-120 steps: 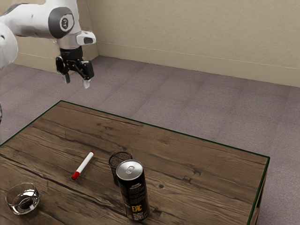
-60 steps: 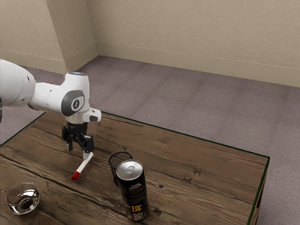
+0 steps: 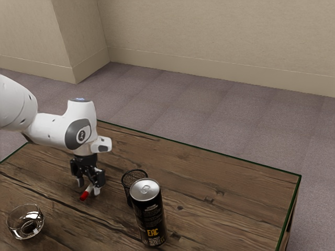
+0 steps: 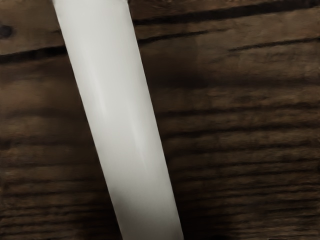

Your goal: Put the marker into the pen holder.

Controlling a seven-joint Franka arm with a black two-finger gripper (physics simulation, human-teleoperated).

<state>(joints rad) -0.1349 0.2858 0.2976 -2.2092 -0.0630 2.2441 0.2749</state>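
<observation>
My gripper is low over the table in the exterior view, its fingers open and standing on either side of the marker. The marker lies on the wood, its red end sticking out toward the viewer and its far part hidden behind the hand. In the wrist view the marker's white barrel runs lengthwise, close under the hand. A dark mesh pen holder stands to the exterior view's right of the gripper, partly behind the can.
A tall black can with a silver top stands in front of the pen holder. A glass bowl sits at the exterior view's lower left. The wooden table has a dark green edge.
Over the last second my gripper has come down from high above the table's far edge to the marker. The marker, can, bowl and pen holder have stayed where they were.
</observation>
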